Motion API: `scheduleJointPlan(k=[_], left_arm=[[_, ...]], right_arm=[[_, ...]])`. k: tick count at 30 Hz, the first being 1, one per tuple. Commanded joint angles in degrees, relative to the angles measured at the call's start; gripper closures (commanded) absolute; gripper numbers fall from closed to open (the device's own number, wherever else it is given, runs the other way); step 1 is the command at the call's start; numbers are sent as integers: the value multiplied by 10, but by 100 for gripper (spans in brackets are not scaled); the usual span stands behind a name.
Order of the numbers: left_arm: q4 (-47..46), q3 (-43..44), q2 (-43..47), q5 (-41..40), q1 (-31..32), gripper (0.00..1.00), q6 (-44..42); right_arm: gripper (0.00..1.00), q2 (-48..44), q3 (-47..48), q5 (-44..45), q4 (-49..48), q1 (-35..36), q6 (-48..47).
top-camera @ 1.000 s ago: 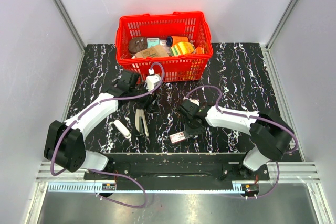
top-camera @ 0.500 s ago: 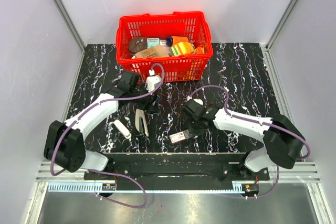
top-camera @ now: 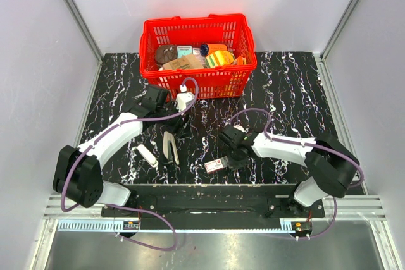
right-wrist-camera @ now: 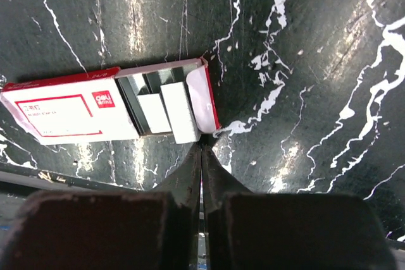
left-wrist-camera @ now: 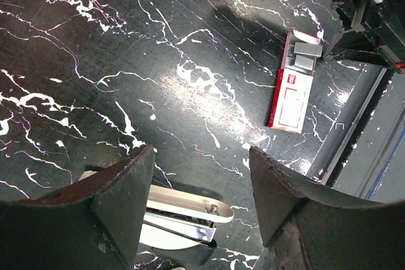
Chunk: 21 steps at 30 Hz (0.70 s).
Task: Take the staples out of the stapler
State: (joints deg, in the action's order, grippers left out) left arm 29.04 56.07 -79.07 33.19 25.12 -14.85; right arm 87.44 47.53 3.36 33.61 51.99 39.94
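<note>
The stapler point(top-camera: 169, 147) lies open on the black marbled table, its pale grey-white lid lifted off the silvery channel point(left-wrist-camera: 183, 210). My left gripper point(top-camera: 175, 126) hovers just above it, open, with the stapler's end showing between and below the fingers point(left-wrist-camera: 202, 156). The right gripper point(top-camera: 226, 157) is shut, fingertips pressed together at the corner of the small red-and-white staple box point(right-wrist-camera: 69, 112). That box's tray is slid out and holds strips of staples point(right-wrist-camera: 180, 112). Whether the tips pinch the tray's pink flap is unclear.
A red basket point(top-camera: 209, 83) full of packets stands at the back centre. A short white oblong piece point(top-camera: 147, 155) lies left of the stapler. In the left wrist view the staple box point(left-wrist-camera: 292, 93) sits near the table's front rail point(left-wrist-camera: 354, 124).
The right gripper has closed from partly open to fully shut, and its arm has shifted slightly beside the staple box. The left arm and stapler have stayed put.
</note>
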Motion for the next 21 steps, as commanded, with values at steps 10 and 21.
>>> scheduleJointPlan(k=[10,21], left_arm=[[-1,7,13,16,2,34,-21],[17,-7,8,12,26,34,-61]], right_arm=[[96,28,61,17,-1,-7,-39],[92,-38,69,3,25,-18,-43]])
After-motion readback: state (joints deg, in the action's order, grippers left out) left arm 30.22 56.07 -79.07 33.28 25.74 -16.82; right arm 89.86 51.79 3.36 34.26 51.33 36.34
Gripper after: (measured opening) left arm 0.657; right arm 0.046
